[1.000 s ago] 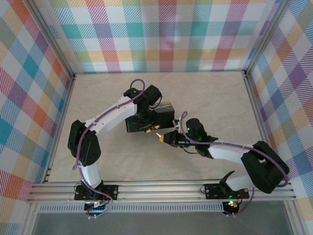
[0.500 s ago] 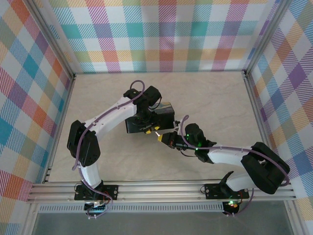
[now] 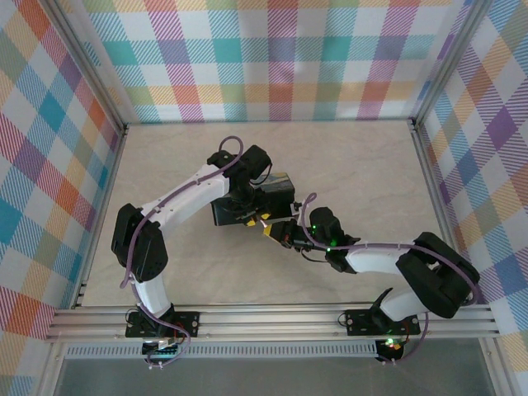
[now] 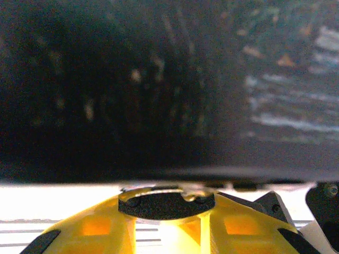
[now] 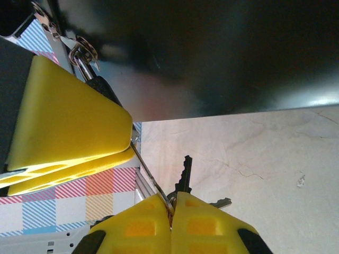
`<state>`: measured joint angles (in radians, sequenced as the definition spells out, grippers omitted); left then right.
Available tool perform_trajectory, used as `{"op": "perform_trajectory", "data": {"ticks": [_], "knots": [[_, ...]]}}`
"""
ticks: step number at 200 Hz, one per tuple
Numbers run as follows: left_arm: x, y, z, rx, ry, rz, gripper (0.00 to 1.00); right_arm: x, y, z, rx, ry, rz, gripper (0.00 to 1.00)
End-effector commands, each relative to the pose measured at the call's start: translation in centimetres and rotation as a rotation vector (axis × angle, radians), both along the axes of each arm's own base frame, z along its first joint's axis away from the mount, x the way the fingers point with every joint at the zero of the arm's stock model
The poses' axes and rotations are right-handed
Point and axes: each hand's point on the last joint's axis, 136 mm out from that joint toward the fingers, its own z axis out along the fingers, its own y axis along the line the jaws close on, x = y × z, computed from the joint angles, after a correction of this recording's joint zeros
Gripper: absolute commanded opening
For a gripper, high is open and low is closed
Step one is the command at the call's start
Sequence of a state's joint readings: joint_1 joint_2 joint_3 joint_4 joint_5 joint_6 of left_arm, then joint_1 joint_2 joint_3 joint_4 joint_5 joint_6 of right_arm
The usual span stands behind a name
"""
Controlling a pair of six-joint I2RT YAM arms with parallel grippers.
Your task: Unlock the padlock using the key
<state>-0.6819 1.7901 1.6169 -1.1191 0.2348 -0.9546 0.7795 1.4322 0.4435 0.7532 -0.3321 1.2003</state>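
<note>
Top external, table (image 3: 371, 165): pale marbled surface, with a dark tin box (image 3: 280, 194) standing mid-table.
left gripper (image 3: 247, 218): at the box's near edge; its jaws grip a black padlock.
right gripper (image 5: 171, 203): fingertips pressed together, pinching the key (image 5: 184, 177).
key: blade pointing up, near the box's edge.

White arms (image 3: 186, 196) with black joints (image 3: 136, 252), purple cables (image 3: 233, 140), yellow-fingered right gripper (image 5: 170, 203).

walls (image 3: 272, 58): pastel plaid, multicolour
table (image 3: 363, 165): beige, faintly marbled
tin box (image 3: 221, 213): dark, near black
right gripper (image 5: 170, 206): yellow
key (image 5: 185, 172): dark metal
</note>
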Motion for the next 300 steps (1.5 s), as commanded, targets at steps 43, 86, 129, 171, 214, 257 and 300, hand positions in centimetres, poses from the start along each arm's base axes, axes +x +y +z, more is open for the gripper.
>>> {"op": "perform_trajectory", "data": {"ticks": [43, 86, 129, 171, 214, 257, 300], "knots": [[-0.1, 0.0, 1.5, -0.065, -0.02, 0.024, 0.02, 0.7, 1.6, 2.5, 0.088, -0.049, 0.02, 0.0], [-0.3, 0.0, 1.4, -0.08, -0.01, 0.03, 0.01, 0.8, 2.1, 3.7, 0.158, -0.044, 0.032, 0.0], [-0.1, 0.2, 1.8, -0.102, -0.016, 0.042, 0.01, 1.2, 2.5, 5.1, 0.208, -0.034, 0.024, 0.0], [-0.3, 0.1, 1.9, -0.127, -0.015, 0.039, 0.0, 1.8, 3.0, 6.9, 0.264, -0.054, 0.018, 0.0], [-0.5, 0.3, 1.7, -0.14, -0.003, 0.045, 0.0, 2.3, 3.1, 8.7, 0.349, -0.117, 0.008, 0.0], [-0.5, 0.8, 1.9, -0.14, -0.006, 0.05, 0.0, 2.5, 3.9, 8.6, 0.33, -0.125, 0.033, 0.0], [-0.6, 0.8, 1.5, -0.143, 0.001, 0.054, 0.0, 2.1, 3.9, 11.1, 0.275, -0.265, 0.049, 0.0]]}}
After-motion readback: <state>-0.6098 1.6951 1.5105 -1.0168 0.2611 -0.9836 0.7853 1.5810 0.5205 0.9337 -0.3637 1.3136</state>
